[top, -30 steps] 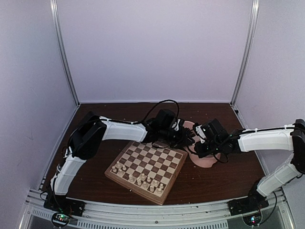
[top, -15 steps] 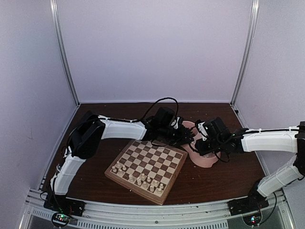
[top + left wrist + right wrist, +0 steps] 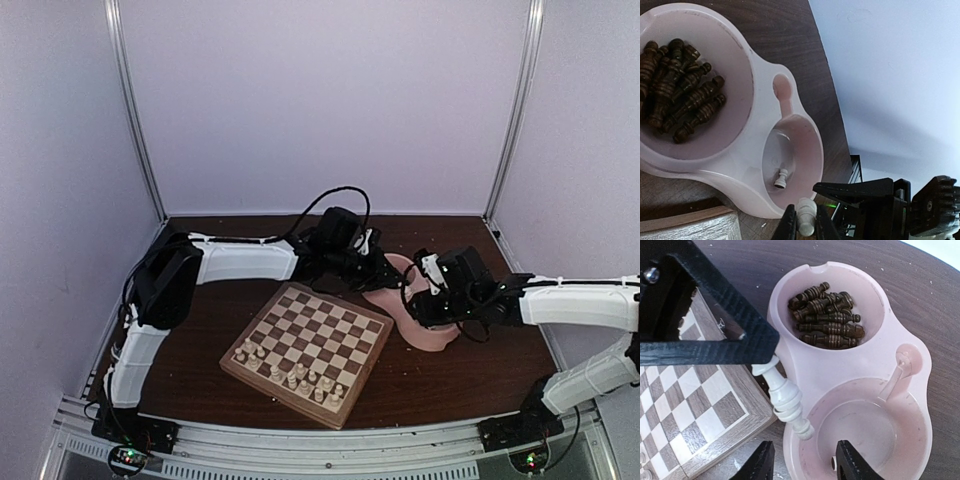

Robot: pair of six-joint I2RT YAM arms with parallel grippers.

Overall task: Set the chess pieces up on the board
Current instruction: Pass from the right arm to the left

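Observation:
The board [image 3: 312, 340] lies mid-table with several cream chess pieces [image 3: 300, 380] along its near side. My left gripper [image 3: 806, 227] is shut on a cream piece [image 3: 806, 216] and holds it over the edge of the pink bowl [image 3: 757, 125]. That piece also shows in the right wrist view [image 3: 785, 397], hanging between the board's corner [image 3: 715, 432] and the bowl. My right gripper [image 3: 804, 465] is open and empty above the bowl's shallow compartment. One cream pawn [image 3: 782, 178] lies in that compartment.
The pink bowl [image 3: 432, 338] sits just right of the board's far corner. Its deeper compartment holds several dark brown pieces [image 3: 827, 315]. Both grippers [image 3: 385, 278] [image 3: 430, 300] crowd close together over the bowl. White walls and metal posts surround the table.
The left arm has stretched out and its gripper has shifted slightly back with the cream piece. The right gripper has moved a little up over the bowl.

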